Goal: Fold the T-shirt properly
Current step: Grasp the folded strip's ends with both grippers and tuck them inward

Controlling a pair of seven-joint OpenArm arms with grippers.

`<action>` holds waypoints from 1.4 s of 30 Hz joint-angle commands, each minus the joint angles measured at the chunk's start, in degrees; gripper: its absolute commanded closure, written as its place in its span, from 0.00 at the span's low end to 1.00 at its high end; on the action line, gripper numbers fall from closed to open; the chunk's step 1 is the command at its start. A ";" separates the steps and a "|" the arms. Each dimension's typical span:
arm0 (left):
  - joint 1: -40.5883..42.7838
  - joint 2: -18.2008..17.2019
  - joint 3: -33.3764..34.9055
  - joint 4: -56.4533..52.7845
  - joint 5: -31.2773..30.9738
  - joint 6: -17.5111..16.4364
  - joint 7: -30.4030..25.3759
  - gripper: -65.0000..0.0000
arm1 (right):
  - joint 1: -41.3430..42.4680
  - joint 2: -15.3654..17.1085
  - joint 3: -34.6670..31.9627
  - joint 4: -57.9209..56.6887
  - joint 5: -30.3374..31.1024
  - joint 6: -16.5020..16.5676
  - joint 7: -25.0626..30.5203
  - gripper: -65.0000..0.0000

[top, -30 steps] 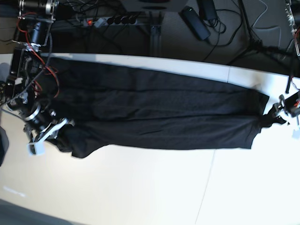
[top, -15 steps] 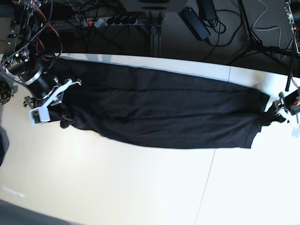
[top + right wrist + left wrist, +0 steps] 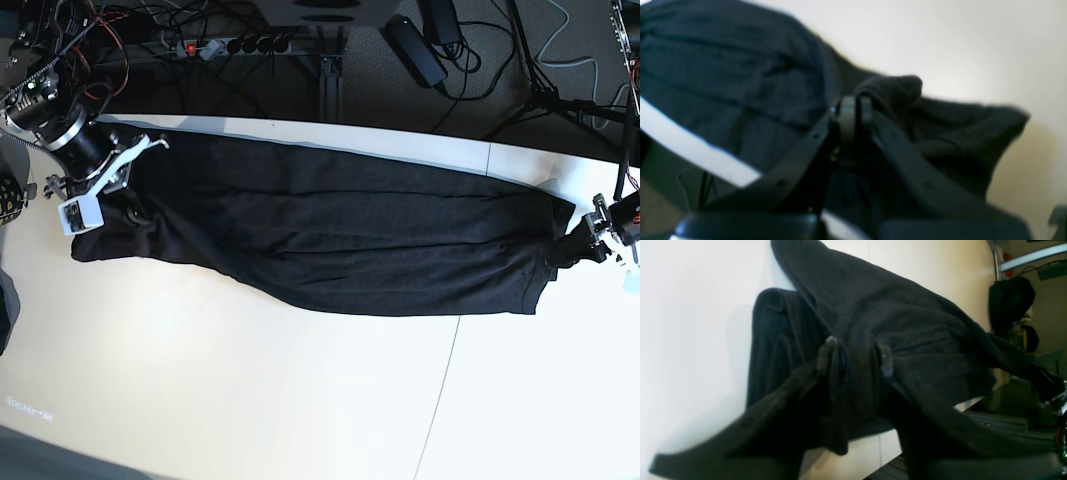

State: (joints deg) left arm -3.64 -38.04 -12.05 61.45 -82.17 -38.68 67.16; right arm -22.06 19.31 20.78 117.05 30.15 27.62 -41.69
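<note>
Reading shirt: the T-shirt [image 3: 330,235] lies stretched on the bench [image 3: 250,400], long axis running claw to claw.
Left claw [image 3: 855,356]: parted narrowly, hem fabric between its tips.
Right claw [image 3: 851,110]: pinched on the far end.

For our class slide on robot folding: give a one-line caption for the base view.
Black T-shirt stretched lengthwise across the white table, a gripper at each end: right gripper, left gripper.

Right arm: reaches in from the base view's upper left.
Right gripper [image 3: 853,106]: jaws pressed together, pinching a bunch of the T-shirt [image 3: 340,235].
Left gripper [image 3: 855,355]: at the opposite end, fingers apart with cloth between them.
</note>
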 commanded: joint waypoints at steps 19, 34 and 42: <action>-0.98 -2.91 -0.52 0.85 4.04 -1.32 -6.05 0.51 | -1.62 -5.25 0.37 3.72 3.17 3.08 -1.40 0.51; -0.96 -2.71 -0.50 0.57 14.29 -1.32 -14.78 0.43 | 3.65 -6.16 0.37 -2.49 -1.29 3.06 3.37 1.00; -0.96 0.96 -0.50 0.57 17.51 -1.32 -14.19 0.43 | 3.65 -6.14 0.37 -8.68 -1.20 3.06 5.29 1.00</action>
State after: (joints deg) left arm -3.68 -36.16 -12.10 61.39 -63.46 -38.65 53.78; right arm -18.59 12.53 20.86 107.55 28.14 27.62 -38.11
